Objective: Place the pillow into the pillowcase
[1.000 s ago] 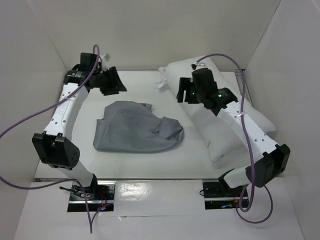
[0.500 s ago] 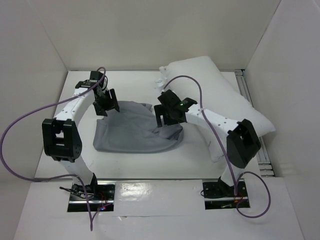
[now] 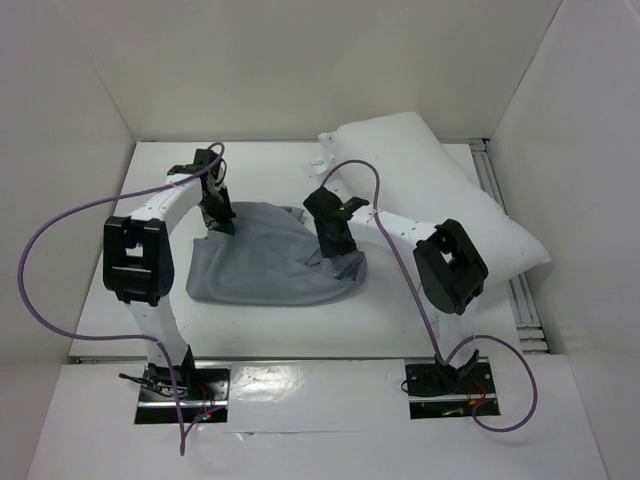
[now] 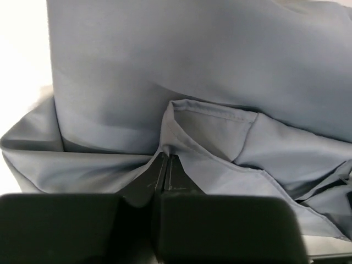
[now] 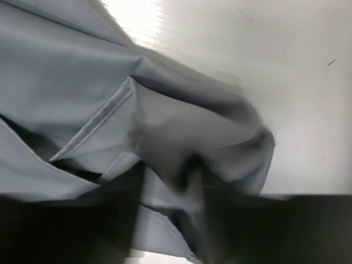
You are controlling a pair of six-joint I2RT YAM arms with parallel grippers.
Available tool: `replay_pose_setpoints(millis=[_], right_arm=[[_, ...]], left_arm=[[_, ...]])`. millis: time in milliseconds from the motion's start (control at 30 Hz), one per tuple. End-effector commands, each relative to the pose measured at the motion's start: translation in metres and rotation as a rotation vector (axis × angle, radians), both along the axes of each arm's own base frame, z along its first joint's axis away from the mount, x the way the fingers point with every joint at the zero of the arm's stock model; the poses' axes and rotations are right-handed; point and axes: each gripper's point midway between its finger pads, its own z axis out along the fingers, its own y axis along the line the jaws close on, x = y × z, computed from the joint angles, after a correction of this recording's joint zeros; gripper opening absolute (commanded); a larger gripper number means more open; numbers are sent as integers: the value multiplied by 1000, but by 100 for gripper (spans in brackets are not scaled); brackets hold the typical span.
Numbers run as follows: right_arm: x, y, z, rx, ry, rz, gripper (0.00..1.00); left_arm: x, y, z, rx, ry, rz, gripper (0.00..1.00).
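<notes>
The grey pillowcase (image 3: 270,265) lies crumpled in the middle of the table. The plump white pillow (image 3: 440,170) rests at the back right, partly against the right wall, apart from the case. My left gripper (image 3: 222,222) stands at the case's upper left corner. In the left wrist view its jaws (image 4: 165,155) are shut, pinching a fold of the pillowcase (image 4: 192,66). My right gripper (image 3: 338,248) is down on the case's upper right edge. The right wrist view is blurred, with bunched pillowcase (image 5: 66,82) cloth between the dark fingers of that gripper (image 5: 168,187).
White walls close in the table on the left, back and right. A metal rail (image 3: 500,200) runs along the right edge beside the pillow. The pillow's small white tag (image 3: 322,165) sticks out at the back. Bare white table (image 5: 264,66) shows beside the case.
Both arms came down onto the pillowcase's upper edge. The left gripper went from open to closed on the cloth; the right is still closing.
</notes>
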Motion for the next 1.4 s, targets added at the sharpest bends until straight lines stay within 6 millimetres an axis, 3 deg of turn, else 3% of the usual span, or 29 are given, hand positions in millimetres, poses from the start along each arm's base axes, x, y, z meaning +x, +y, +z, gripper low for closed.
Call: replay_pose_setpoints(millis=[0, 100, 133, 233, 300, 433, 467, 500, 533, 600, 667, 1000, 1200, 1333, 1367], right_arm=[[24, 15, 23, 61, -82, -23, 31], [29, 17, 32, 63, -102, -19, 3], [31, 15, 41, 67, -124, -24, 0], [35, 13, 68, 78, -177, -29, 0], [39, 13, 89, 99, -217, -37, 0], [37, 11, 120, 134, -273, -24, 0], [37, 10, 125, 142, -282, -24, 0], [36, 11, 125, 148, -277, -19, 0], [33, 9, 119, 135, -262, -18, 0], [31, 7, 115, 128, -254, -18, 0], [28, 7, 110, 126, -240, -13, 0], [19, 1, 104, 124, -219, -15, 0], [17, 0, 103, 118, -212, -15, 0], [16, -1, 96, 106, -198, -15, 0], [16, -1, 96, 106, -198, -15, 0]], left_arm=[[8, -6, 9, -37, -42, -35, 3], [11, -1, 18, -55, -52, -20, 0], [11, -1, 23, -55, -66, -20, 0], [15, 6, 50, -40, -126, 4, 0], [21, 9, 79, -25, -202, 10, 0], [27, 15, 106, -15, -276, 25, 0], [25, 12, 106, -28, -266, 18, 3], [25, 12, 101, -28, -254, 19, 14], [26, 8, 94, -28, -236, 10, 49], [21, 5, 80, -27, -197, 1, 68], [24, 2, 74, -20, -189, 4, 78], [38, -7, 37, 54, -123, -17, 84], [41, 13, 27, 162, -100, 69, 84], [40, 7, 23, 134, -86, 44, 84], [39, 6, 13, 127, -61, 39, 83]])
